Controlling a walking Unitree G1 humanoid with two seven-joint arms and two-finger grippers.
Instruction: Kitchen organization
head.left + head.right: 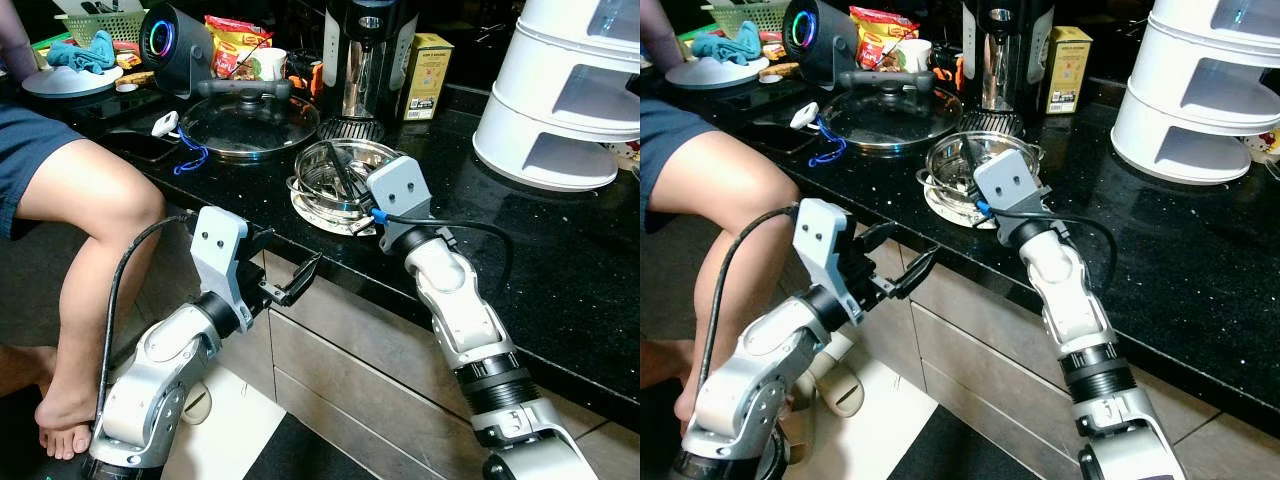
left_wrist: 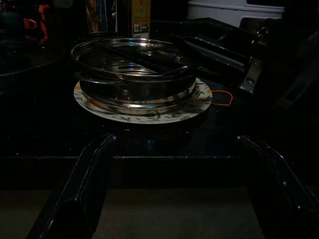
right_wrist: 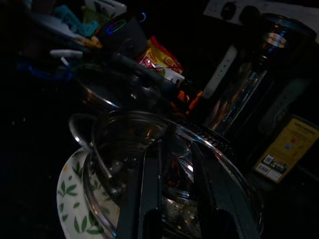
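While our right claw (image 1: 345, 172) reaches into the steel pot (image 1: 340, 178) on the patterned plate (image 2: 194, 102) at the desk (image 1: 560, 260) edge, fingers spread inside the rim, we judge the grasp pending; left claw (image 1: 290, 270) hangs open below, needing closure next.

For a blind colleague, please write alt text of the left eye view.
The right gripper reaches into a steel pot on a leaf-patterned plate on a black counter. The left gripper hovers open before the counter edge.
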